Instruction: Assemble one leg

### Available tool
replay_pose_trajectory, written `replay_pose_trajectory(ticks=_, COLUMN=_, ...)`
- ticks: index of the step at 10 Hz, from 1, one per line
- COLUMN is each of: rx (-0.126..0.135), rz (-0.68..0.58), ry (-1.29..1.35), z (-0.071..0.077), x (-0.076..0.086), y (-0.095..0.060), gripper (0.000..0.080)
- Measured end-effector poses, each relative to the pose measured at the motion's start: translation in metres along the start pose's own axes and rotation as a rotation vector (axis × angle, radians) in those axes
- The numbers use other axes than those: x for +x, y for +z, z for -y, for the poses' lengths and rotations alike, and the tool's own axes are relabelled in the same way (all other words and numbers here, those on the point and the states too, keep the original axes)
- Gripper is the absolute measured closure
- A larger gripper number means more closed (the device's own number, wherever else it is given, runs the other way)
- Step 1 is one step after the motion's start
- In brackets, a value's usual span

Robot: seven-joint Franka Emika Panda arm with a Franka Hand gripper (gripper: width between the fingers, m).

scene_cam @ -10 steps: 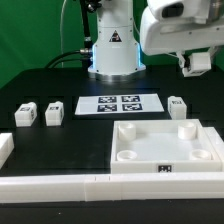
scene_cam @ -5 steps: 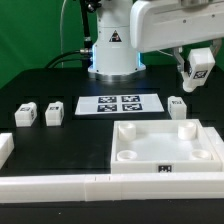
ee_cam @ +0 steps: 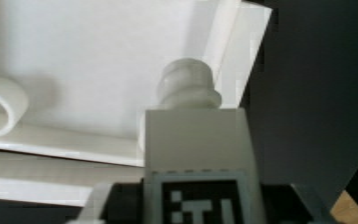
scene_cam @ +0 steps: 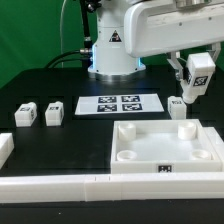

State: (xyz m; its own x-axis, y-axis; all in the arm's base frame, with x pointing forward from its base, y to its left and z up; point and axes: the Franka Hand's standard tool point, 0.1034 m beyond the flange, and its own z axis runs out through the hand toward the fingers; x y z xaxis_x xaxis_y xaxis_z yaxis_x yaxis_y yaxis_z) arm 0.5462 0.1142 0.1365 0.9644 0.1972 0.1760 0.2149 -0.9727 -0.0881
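Note:
My gripper (scene_cam: 198,68) is shut on a leg (scene_cam: 192,82), a small white block with a black-and-white tag, and holds it tilted in the air above the far right corner of the white square panel (scene_cam: 165,150). In the wrist view the gripper (ee_cam: 194,208) clamps the leg (ee_cam: 197,140) at its tagged end. The leg's threaded tip points toward the panel's edge (ee_cam: 105,50), beside a round corner socket (ee_cam: 2,105). A second leg (scene_cam: 177,106) lies on the table just below the held one. Two more legs (scene_cam: 25,114) (scene_cam: 54,114) lie at the exterior view's left.
The marker board (scene_cam: 120,104) lies flat in the middle, in front of the robot base (scene_cam: 113,50). Long white bars (scene_cam: 60,186) run along the front edge, with a short white piece (scene_cam: 5,150) at the exterior view's left.
My gripper, still holding the leg, has moved toward the exterior camera. The parts on the table have not moved.

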Motion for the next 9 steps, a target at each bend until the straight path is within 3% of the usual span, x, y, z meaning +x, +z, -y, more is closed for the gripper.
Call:
replay_pose_trajectory(ticks=3, rx=-0.004, rz=-0.026, ry=-0.005, z=-0.001, x=0.004, y=0.003, gripper=0.0512)
replay_pose_trajectory(ticks=4, rx=0.002, rz=-0.022, ry=-0.006, z=-0.001, x=0.013, y=0.008, gripper=0.0512)
replay_pose_trajectory(ticks=5, rx=-0.012, rz=-0.130, ry=-0.013, z=-0.005, x=0.029, y=0.006, gripper=0.0512)
replay_pose_trajectory(ticks=6, rx=-0.027, rz=-0.228, ry=-0.025, z=-0.007, x=0.035, y=0.006, gripper=0.0512)
replay_pose_trajectory(ticks=8, rx=-0.039, rz=-0.318, ry=-0.033, z=-0.008, x=0.041, y=0.010, gripper=0.0512)
replay_pose_trajectory(ticks=9, rx=-0.036, rz=-0.304, ry=-0.035, z=-0.007, x=0.040, y=0.013, gripper=0.0512)
